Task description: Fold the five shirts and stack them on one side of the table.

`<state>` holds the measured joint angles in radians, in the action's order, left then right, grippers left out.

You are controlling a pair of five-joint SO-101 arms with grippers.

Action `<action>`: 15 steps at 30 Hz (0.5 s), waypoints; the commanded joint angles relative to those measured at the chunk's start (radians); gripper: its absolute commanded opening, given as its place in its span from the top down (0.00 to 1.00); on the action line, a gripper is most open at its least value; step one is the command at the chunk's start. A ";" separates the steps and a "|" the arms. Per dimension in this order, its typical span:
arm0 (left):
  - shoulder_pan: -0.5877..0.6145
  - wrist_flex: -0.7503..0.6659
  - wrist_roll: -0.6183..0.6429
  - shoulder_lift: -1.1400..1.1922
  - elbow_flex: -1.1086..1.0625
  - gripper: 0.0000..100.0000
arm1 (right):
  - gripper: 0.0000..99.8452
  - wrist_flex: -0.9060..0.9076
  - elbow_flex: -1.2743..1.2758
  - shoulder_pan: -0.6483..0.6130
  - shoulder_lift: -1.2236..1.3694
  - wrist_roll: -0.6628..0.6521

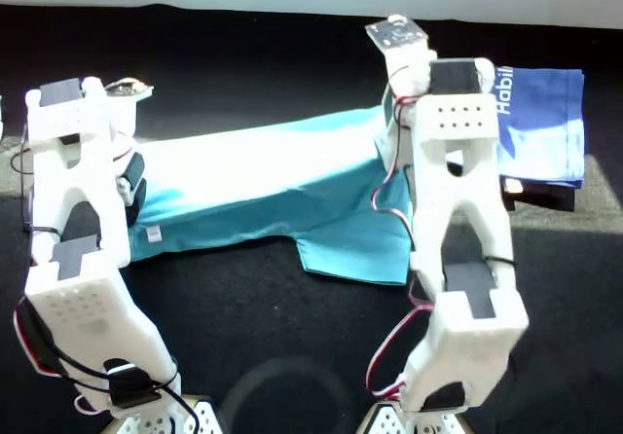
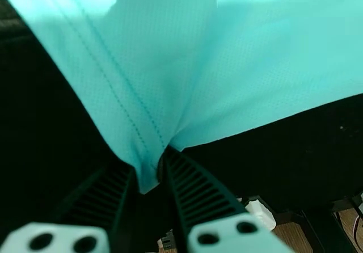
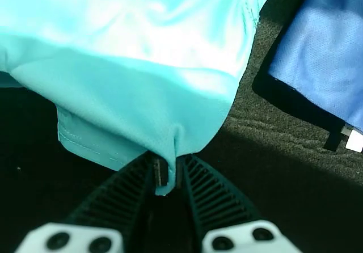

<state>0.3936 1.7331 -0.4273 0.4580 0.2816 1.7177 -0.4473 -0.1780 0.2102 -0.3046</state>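
Both sets of jaws are closed on cloth: the left gripper pinches a stitched hem of the teal shirt, the right gripper a folded edge of it. The shirt stretches between them across the black table. Beside the right arm lies a folded blue shirt.

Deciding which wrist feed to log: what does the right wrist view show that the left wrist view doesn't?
Right wrist, not left: the blue shirt lying on the black table beside the teal shirt, and the right gripper shut on a folded corner of the teal shirt. Left wrist, not right: the left gripper shut on the teal shirt next to a stitched seam. Both: teal shirt fabric pinched in that arm's own gripper, with the black table beneath it.
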 commanded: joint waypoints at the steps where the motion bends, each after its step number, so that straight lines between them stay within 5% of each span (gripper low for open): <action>1: 0.005 -0.002 -0.005 -0.062 -0.019 0.99 | 0.99 -0.073 0.246 0.005 -0.191 0.006; 6: 0.008 -0.025 -0.005 -0.053 -0.082 0.99 | 0.99 -0.246 0.601 0.005 -0.363 0.006; 15: 0.010 -0.278 -0.005 -0.051 -0.266 0.99 | 0.99 -0.458 0.967 0.007 -0.469 0.002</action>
<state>0.3936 1.5213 -0.4273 0.4565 0.0468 1.2973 0.4733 -0.1780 -0.2025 -0.3046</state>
